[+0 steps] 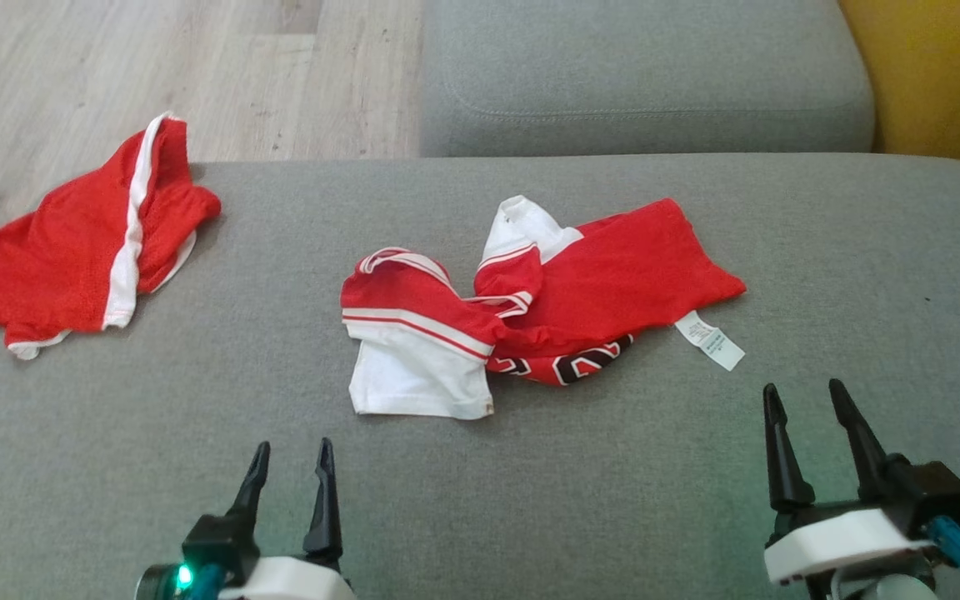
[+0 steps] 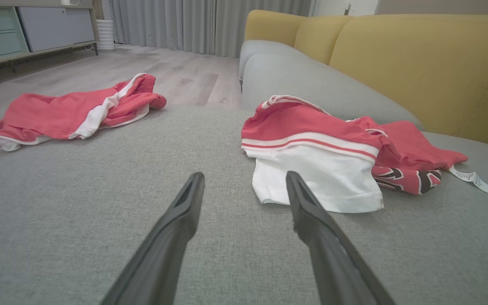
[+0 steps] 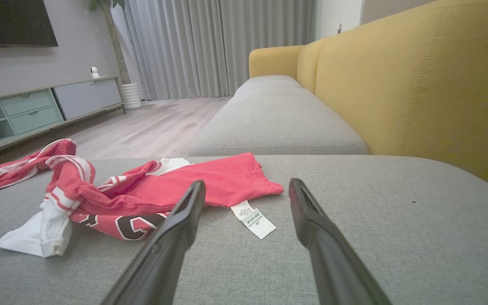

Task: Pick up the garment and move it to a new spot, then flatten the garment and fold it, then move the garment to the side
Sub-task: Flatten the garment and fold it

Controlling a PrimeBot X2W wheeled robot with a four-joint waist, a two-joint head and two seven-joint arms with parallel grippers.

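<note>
Red-and-white second cloth [image 1: 88, 250] far left, partly over edge of grey cushion [image 1: 197, 467]: risk of mistaking it for target. Left gripper [image 1: 293, 444] fingers parted, empty, just short of white hem. Garment [image 1: 547, 292] crumpled mid-cushion, layers twisted: single pinch likely lifts one layer, drags bundle. Care label [image 1: 709, 340] juts right; pinching it alone could slip. Right gripper [image 1: 803, 386] spread, empty, near label. Approach looks unobstructed.

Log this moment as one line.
phase: pre-grasp | left gripper: open, empty | right gripper: open, empty | jersey: crumpled, cushion centre | other garment: left edge
</note>
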